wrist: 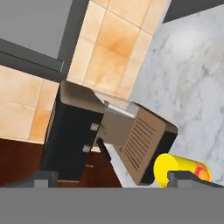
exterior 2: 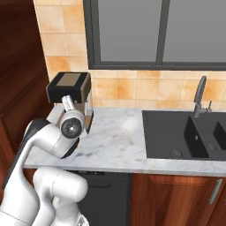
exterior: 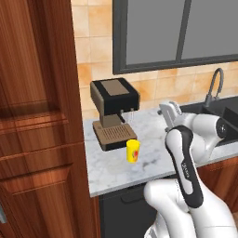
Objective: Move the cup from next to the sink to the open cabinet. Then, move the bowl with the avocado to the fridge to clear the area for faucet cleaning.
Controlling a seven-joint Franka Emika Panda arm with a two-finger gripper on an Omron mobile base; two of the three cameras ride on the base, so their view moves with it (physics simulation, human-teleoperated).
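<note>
Left base view: the cup [exterior: 133,150] — a small yellow tumbler with a red mark — stands upright on the white marbled counter [exterior: 139,162], just in front of the drip tray of the coffee machine [exterior: 114,111] and near the counter's front edge. The coffee machine, brown and black, sits at the far left of the counter against the tiled wall. To its left rises a tall reddish-brown wooden panel [exterior: 39,116]. At the far right the faucet [exterior: 214,86] arches over the edge of the black sink [exterior: 218,109]. The gripper [exterior: 167,113] is held above the counter, to the right of the cup and well apart from it; it touches nothing.

Right base view: the sink [exterior 2: 185,134] fills the right half of the counter [exterior 2: 114,141], with the faucet [exterior 2: 199,95] behind it below the window [exterior 2: 156,33]. The arm's wrist hides the lower part of the coffee machine [exterior 2: 68,86].

Hand view: the coffee machine [wrist: 100,135] lies ahead of the hand, and the cup [wrist: 181,168] appears just beside its drip tray, close to one dark fingertip [wrist: 188,178]. The two fingertips stand far apart at the lower edge — the jaws are spread wide, with nothing between them.
</note>
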